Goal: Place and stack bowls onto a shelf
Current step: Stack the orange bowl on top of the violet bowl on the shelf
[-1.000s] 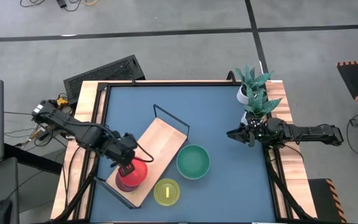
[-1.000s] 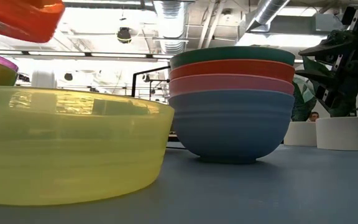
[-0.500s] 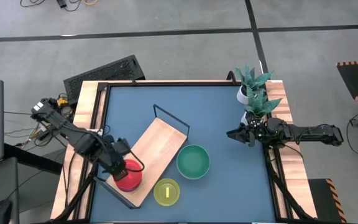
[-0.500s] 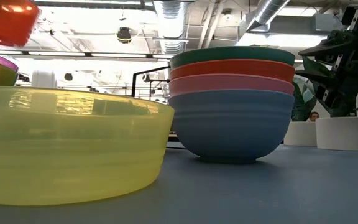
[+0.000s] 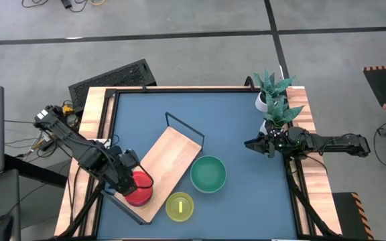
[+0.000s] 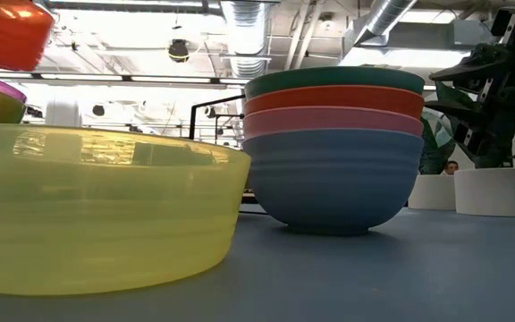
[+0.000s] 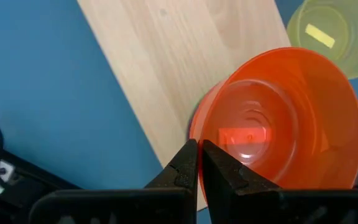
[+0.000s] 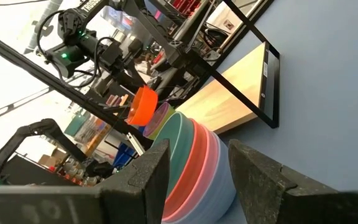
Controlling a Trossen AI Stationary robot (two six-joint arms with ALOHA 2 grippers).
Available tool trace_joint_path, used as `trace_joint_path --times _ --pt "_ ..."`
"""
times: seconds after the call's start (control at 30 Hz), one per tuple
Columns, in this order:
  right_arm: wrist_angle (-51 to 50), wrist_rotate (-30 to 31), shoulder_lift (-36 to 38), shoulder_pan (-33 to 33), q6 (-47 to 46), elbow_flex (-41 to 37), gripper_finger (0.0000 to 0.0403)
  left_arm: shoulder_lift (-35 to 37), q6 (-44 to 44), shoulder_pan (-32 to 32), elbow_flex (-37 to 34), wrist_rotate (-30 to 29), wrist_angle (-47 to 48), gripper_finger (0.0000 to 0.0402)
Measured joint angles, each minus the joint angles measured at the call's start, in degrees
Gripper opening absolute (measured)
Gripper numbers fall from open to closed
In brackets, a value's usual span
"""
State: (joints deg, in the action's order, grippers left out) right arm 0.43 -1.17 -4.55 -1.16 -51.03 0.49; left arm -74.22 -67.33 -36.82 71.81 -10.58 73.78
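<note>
The left gripper [image 7: 199, 163], jaws clenched on the red bowl [image 7: 278, 121], has shifted it toward the shelf [image 5: 169, 161] end, so placing seems near; the right gripper [image 5: 256, 144] waits released.

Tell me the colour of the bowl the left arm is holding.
Orange-red; the bowl shows best in the left wrist view, its rim pinched in the shut jaws.

Both arms are dark, jointed and boxy, with thin black cables looped along them. The left tool [image 7: 197, 171] has two matte black, wedge-shaped fingers. The right tool [image 8: 197, 174] has broader, blocky black fingers.
</note>
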Motion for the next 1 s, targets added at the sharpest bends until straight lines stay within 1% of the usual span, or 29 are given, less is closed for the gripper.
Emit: trace_joint_path --times 0.2,0.3,0.37,0.47,0.6,0.77,1.0 --pt "0.0 0.02 0.01 -0.01 -0.02 0.0 0.0189 -2.77 0.63 -0.11 -0.03 0.82 0.61 0.0" --pt "0.0 0.02 0.01 0.01 -0.02 0.0 0.0189 -2.69 0.54 -0.23 -0.49 0.06 0.12 0.0" --pt "0.0 0.02 0.01 0.0 -0.01 0.0 0.0189 -2.22 0.12 -0.27 -1.97 0.3 -1.52 0.0" --pt "0.0 0.02 -0.01 -0.01 -0.02 0.0 0.0189 -1.81 -0.6 -0.34 -5.13 2.87 -3.87 0.0" --pt "-0.01 0.02 0.01 0.0 -0.08 0.0 0.0189 -1.77 -0.64 -0.42 -7.17 3.21 -5.12 0.0" --pt "0.0 0.02 -0.01 -0.01 -0.09 0.0 0.0189 -1.75 1.66 -0.37 -7.32 2.74 -6.19 0.0" --pt "0.0 0.24 -0.01 -0.01 0.11 0.0 0.0189 -1.75 2.05 -0.35 -7.32 2.83 -6.32 0.0002"
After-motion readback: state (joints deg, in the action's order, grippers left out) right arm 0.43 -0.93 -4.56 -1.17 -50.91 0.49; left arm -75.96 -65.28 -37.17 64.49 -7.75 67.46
